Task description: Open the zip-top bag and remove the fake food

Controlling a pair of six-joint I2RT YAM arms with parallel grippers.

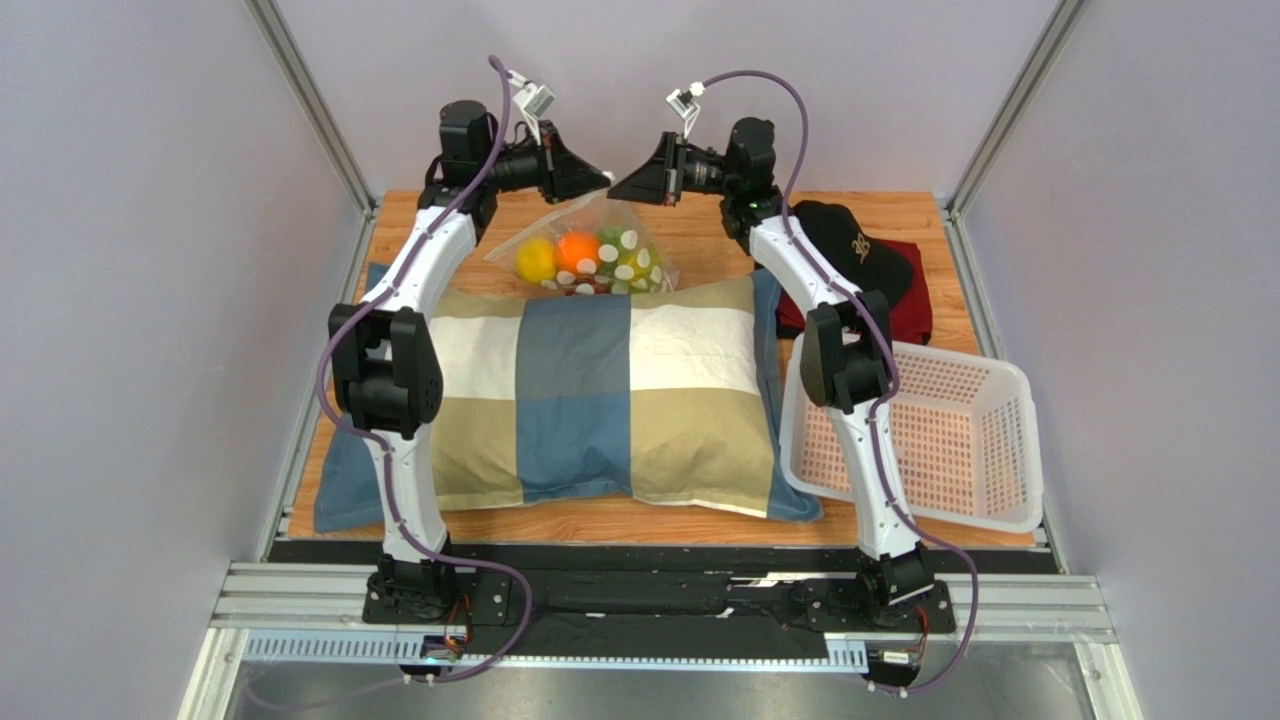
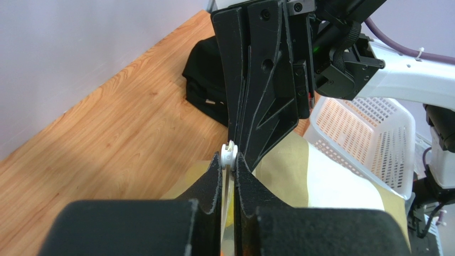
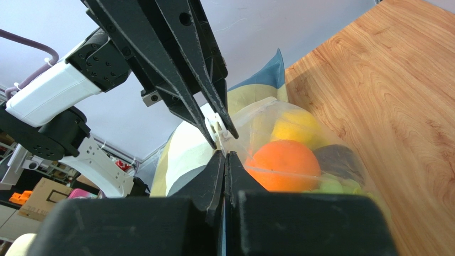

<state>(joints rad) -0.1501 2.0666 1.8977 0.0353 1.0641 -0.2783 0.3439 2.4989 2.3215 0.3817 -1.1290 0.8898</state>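
zip-top bag [image 1: 589, 225]: clear glossy plastic film
fake food [image 3: 283, 165]: smooth plastic
desk [image 2: 107, 138]: matt wood grain
pillow [image 1: 586, 398]: soft cloth
basket [image 1: 962, 435]: matt plastic

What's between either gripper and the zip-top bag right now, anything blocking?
Nothing visible. The left gripper pinches the white slider atop the zip-top bag, and the right gripper is shut on the bag's edge beside it. The fake food sits inside, behind only the bag's film.

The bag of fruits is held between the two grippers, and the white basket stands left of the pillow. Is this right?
No: the white basket stands right of the pillow, as the top view shows. The rest, about the zip-top bag, holds.
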